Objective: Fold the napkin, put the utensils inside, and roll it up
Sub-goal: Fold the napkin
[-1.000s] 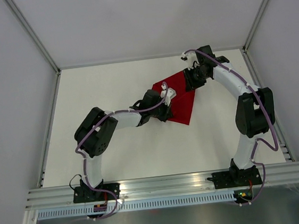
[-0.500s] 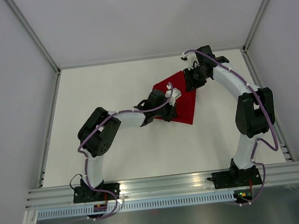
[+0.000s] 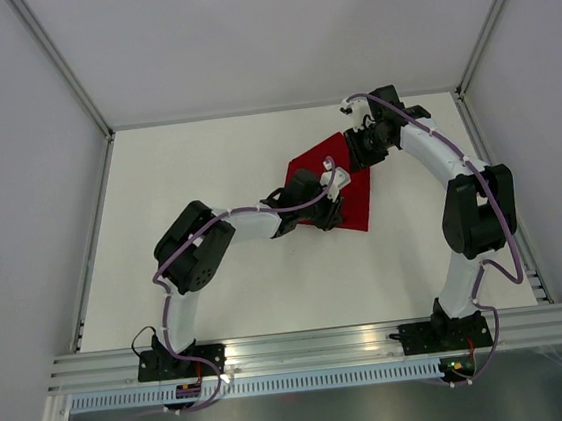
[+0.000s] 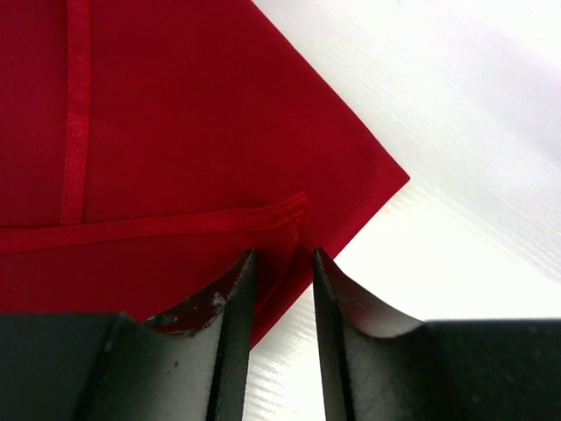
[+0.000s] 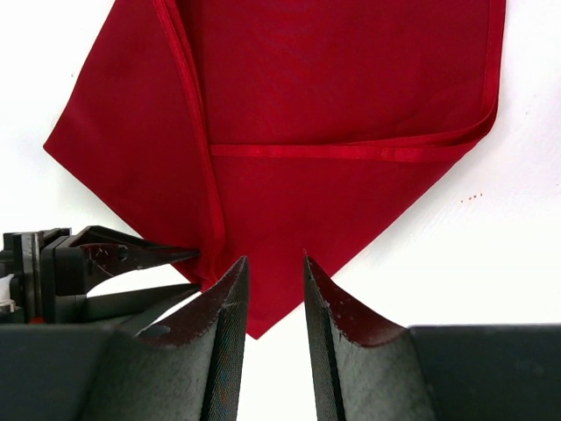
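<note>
The red napkin (image 3: 357, 200) lies folded on the white table, with hemmed edges crossing on its upper layer (image 5: 333, 88). My left gripper (image 3: 338, 196) is low over its near edge. In the left wrist view its jaws (image 4: 280, 263) stand apart, with the cloth's folded edge (image 4: 175, 132) lying loose under the gap. My right gripper (image 3: 358, 157) is at the far corner. Its jaws (image 5: 276, 272) stand apart over the cloth's tip and grip nothing. The left gripper's fingers (image 5: 123, 256) show at the left of the right wrist view. The utensils are out of view.
The white table (image 3: 207, 178) is boxed in by grey walls on three sides. An aluminium rail (image 3: 315, 343) with both arm bases runs along the near edge.
My left arm has moved right across the napkin, laying its left part over. Its jaws, shut on the cloth a second ago, now stand apart. The right arm has not moved.
</note>
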### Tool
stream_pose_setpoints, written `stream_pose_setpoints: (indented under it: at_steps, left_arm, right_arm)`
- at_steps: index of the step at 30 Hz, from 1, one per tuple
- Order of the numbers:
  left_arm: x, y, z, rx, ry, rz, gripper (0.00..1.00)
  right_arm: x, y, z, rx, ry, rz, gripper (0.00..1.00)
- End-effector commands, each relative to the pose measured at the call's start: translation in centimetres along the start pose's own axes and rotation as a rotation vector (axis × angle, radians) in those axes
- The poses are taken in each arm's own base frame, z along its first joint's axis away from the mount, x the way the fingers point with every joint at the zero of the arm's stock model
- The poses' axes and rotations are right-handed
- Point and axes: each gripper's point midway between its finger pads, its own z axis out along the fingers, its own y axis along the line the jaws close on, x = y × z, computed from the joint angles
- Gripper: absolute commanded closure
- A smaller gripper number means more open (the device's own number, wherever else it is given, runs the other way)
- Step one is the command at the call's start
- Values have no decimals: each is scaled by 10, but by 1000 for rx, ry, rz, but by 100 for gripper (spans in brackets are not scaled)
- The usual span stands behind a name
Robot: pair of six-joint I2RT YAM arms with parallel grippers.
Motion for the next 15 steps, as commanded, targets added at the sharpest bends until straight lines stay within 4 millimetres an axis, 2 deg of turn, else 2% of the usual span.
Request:
stream_pose_setpoints:
  at_steps: [1,10,15]
  left_arm:
    - [-8,-5,9,20,-14,45,62]
    - [-22,-14,7,47,-57,62,53]
    - [-27,-21,9,65,-70,72,51]
  right_arm:
    - [1,-3,4,19,5,0,63]
    - [2,-4,6,23,12,-1,63]
    - [2,-5,7,26,13,1,63]
